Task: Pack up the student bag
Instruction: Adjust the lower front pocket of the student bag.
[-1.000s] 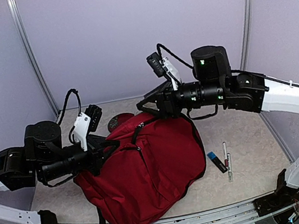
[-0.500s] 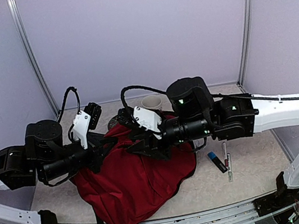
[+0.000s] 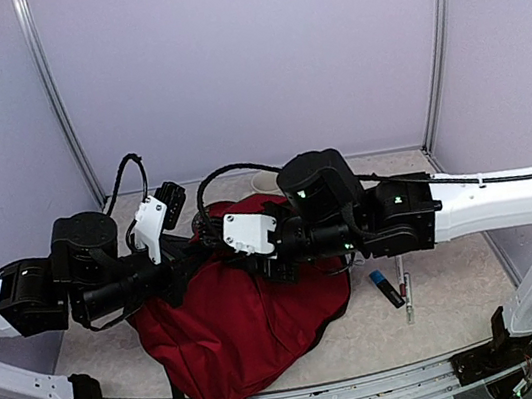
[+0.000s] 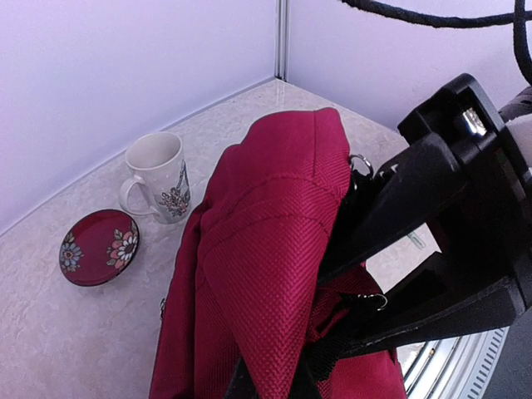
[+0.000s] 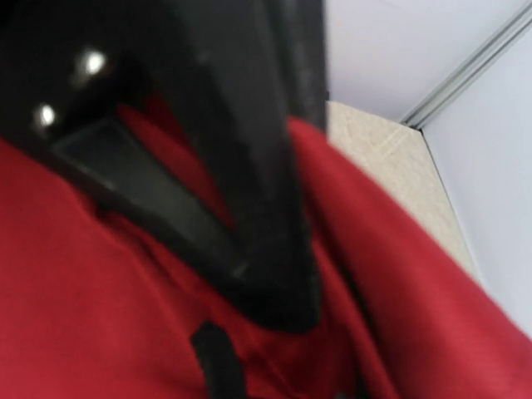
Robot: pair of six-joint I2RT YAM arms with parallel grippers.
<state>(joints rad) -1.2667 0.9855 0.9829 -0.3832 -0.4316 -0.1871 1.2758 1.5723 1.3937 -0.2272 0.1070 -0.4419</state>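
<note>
We count one dark-red student bag [image 3: 237, 336], one white flowered mug [image 4: 158, 177] and one red flowered saucer [image 4: 98, 247]. We count two pens, a red-marked pen [image 3: 399, 267] and a pale pen [image 3: 410, 300], one small blue-and-black object [image 3: 385, 288], and two robot arms, the left arm [image 3: 29, 298] and the right arm [image 3: 489, 200].

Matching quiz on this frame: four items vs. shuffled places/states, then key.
1. dark-red fabric backpack
2. white ceramic mug with flower print
3. small red flower-patterned dish
4. small blue-and-black stick

A. flat, next to the mug
B. right of the backpack, by two slim pens
C. upright near the back wall
D. centre of the table, top lifted

Pairs: 1-D, 2-C, 3-A, 4-B
</note>
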